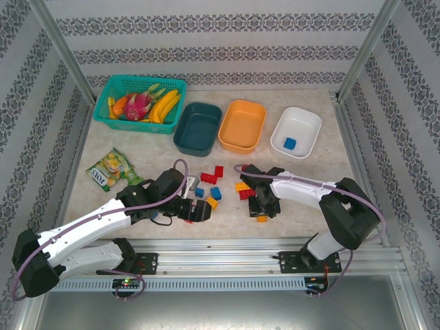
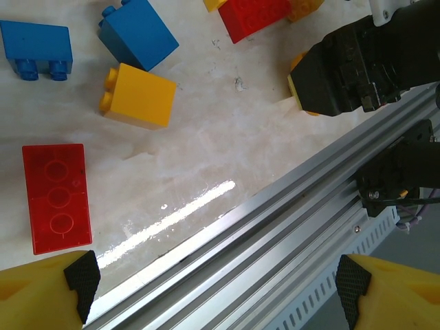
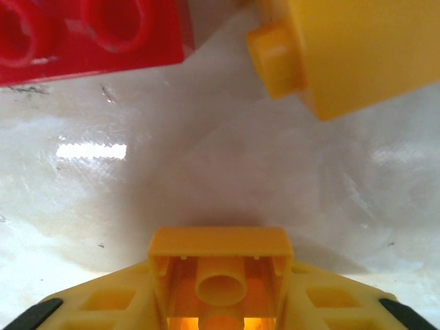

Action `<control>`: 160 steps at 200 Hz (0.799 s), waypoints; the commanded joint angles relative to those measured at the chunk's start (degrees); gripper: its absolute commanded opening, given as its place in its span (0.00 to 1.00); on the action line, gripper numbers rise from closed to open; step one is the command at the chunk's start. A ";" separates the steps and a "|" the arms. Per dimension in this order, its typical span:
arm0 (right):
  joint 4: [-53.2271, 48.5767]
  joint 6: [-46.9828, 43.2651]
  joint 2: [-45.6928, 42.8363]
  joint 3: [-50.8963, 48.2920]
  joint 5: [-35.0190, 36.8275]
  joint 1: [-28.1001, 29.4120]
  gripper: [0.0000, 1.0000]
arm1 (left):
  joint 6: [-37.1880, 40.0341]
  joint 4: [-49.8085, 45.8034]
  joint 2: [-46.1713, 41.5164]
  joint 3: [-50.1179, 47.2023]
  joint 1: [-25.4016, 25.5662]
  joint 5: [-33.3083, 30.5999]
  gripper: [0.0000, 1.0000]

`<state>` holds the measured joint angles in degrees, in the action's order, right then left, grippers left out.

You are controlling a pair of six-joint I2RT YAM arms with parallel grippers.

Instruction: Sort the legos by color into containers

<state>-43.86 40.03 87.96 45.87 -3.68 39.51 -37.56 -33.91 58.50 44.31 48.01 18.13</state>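
Marble-look table (image 1: pixel 302 179): right gripper (image 3: pixel 220 306) clamped on a yellow brick (image 3: pixel 220 251), near the loose bricks (image 1: pixel 215 193) mid-table. Left gripper (image 2: pixel 213 289) wide open, empty, beside a red brick (image 2: pixel 56 198).

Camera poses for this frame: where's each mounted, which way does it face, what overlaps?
Top external: above and behind the bases, looking down over the table; both arms, left gripper and right gripper show, tubs on the far side.
Left wrist: on the left arm, looking down at loose bricks and the front rail; own open fingertips at the bottom corners.
Right wrist: close over the tabletop; own fingers clamp a yellow brick.
Shared: top external and left wrist both see the right gripper and loose bricks.
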 commanded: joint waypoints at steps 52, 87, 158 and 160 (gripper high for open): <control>-10.70 -3.06 -5.36 13.40 6.56 0.53 0.30 | -4.16 3.10 -0.62 4.25 0.57 -4.09 0.93; -12.03 -6.50 -0.12 27.76 5.58 -3.12 0.29 | -6.61 6.07 4.35 9.53 -6.34 0.38 0.95; -14.20 -12.76 20.48 55.60 3.29 -9.75 0.26 | -3.49 7.77 17.24 23.72 -18.74 4.86 0.95; -14.16 -12.80 20.97 56.10 3.06 -9.79 0.26 | -3.49 7.86 17.41 23.89 -18.98 4.78 0.95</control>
<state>-55.00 30.13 105.16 95.96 0.36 30.46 -42.35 -27.73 73.87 65.01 31.77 21.65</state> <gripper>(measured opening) 0.335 0.948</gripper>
